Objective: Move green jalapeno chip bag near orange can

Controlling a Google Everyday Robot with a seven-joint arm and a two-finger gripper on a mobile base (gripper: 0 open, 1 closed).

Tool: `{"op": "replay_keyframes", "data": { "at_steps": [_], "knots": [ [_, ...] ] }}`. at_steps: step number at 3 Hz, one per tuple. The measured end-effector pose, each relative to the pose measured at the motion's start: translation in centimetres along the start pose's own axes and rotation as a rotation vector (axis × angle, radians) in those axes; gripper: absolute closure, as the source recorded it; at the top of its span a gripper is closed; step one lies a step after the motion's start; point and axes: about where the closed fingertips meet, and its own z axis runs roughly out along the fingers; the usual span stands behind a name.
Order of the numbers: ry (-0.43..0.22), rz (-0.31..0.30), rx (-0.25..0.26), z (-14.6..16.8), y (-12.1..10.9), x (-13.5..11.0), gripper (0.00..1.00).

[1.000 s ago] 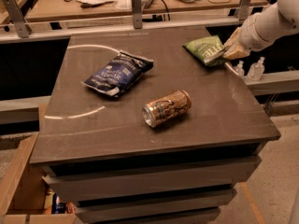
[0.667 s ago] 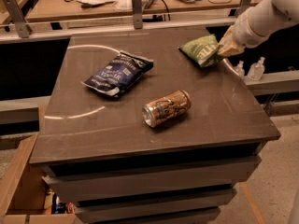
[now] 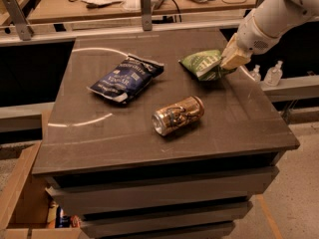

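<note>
**A:** Where's the small, crinkled green jalapeno chip bag (image 3: 200,63) right now?

**B:** Toward the far right corner of the dark grey bench (image 3: 249,126). The pale two-finger claw (image 3: 227,63) is clenched on its right sealed end, reaching in over the right edge on the white arm (image 3: 269,19). I can't tell whether the bag rides just above the surface or drags on it.

**A:** Why hold it by the end?

**B:** My guess is that a pinch on the flat seal grips better than one on the puffy middle. It also leaves the free end leading toward the coppery orange can (image 3: 178,115).

**A:** And the can?

**B:** It's on its side near the bench's middle, a little toward the front edge, with its silver rim facing front-left. It's apart from the bag, so the gap isn't closed yet. A can lying down could roll if nudged, so the bag should be set down beside it, not against it.

**A:** What's the count?

**B:** One green bag, one can and one claw. There's also one larger dark blue chip bag (image 3: 127,77) lying flat toward the far left, clear of the path. Two white arcs (image 3: 94,50) are marked on the bench, and two small clear bottles (image 3: 273,73) stand beyond the right edge.
</note>
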Motion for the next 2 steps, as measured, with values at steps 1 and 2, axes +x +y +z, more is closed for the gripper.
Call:
{"op": "replay_keyframes", "data": {
  "at_steps": [1, 2],
  "knots": [
    [0.011, 0.051, -0.055, -0.3, 2.9, -0.7, 1.0],
    [0.018, 0.081, -0.077, -0.7, 4.3, -0.8, 1.0]
  ]
}}
